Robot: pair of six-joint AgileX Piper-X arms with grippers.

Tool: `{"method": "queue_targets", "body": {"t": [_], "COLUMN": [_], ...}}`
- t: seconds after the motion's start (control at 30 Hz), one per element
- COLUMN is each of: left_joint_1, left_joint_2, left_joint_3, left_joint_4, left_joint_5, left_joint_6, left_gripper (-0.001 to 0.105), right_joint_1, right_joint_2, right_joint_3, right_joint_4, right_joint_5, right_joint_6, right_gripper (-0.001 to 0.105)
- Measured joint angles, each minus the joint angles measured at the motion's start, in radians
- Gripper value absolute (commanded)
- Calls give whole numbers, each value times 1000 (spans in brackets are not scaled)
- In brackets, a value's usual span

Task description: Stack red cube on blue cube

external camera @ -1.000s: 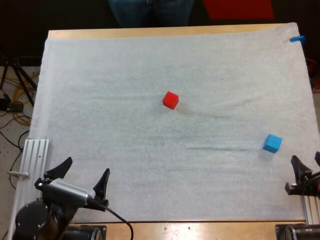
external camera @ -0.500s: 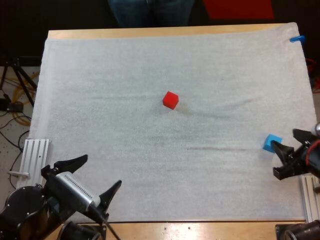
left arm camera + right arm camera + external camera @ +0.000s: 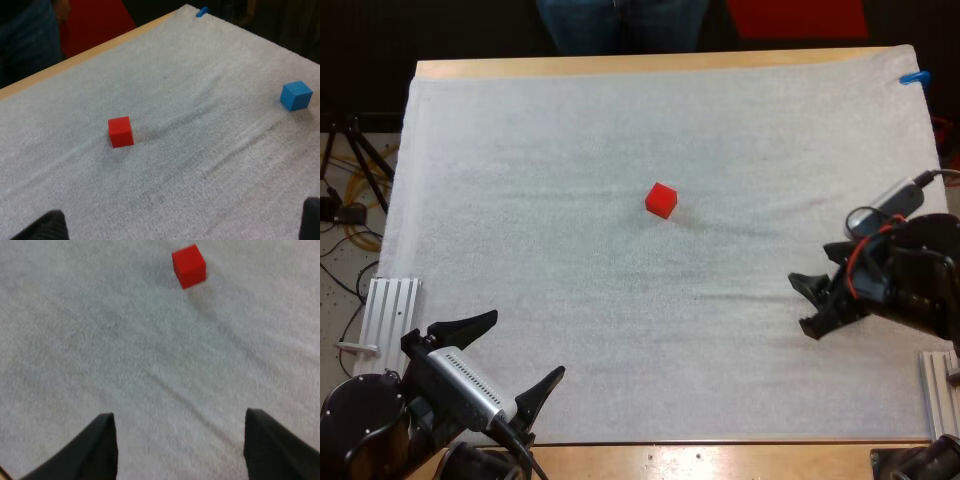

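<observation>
The red cube (image 3: 661, 200) sits alone near the middle of the white mat (image 3: 570, 150). In the left wrist view the red cube (image 3: 120, 132) lies ahead, and the blue cube (image 3: 296, 95) rests far off to its right on the mat. In the high view my right arm covers the spot where the blue cube lies. My right gripper (image 3: 807, 305) is open over bare mat, pointing left; from its wrist the red cube (image 3: 189, 265) shows far beyond the spread fingers (image 3: 102, 445). My left gripper (image 3: 510, 355) is open at the mat's near left corner.
A person's legs (image 3: 620, 25) stand beyond the table's far edge. A metal rail (image 3: 390, 310) lies along the mat's near left side and another metal rail (image 3: 938, 390) at the near right. Bare mat surrounds the red cube.
My right arm has swung left onto the mat, past the blue cube, which it now covers in the high view. My left gripper turned slightly rightward and then held still.
</observation>
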Motion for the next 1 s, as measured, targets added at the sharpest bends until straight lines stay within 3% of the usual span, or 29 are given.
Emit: {"method": "queue_targets", "body": {"t": [0.33, 0.7, 1.0], "left_joint_1": [0, 0, 0], "left_joint_2": [0, 0, 0], "left_joint_3": [0, 0, 0], "left_joint_4": [0, 0, 0], "left_joint_5": [38, 42, 43], "left_joint_6": [2, 2, 2], "left_gripper": [87, 87, 87], "right_joint_1": [11, 101, 129], "right_joint_2": [238, 608, 889], "right_joint_3": [-64, -299, -534], "right_joint_4": [-127, -219, -226], "right_joint_5": [21, 75, 102], "right_joint_6": [-36, -177, -221], "right_gripper": [54, 54, 54]}}
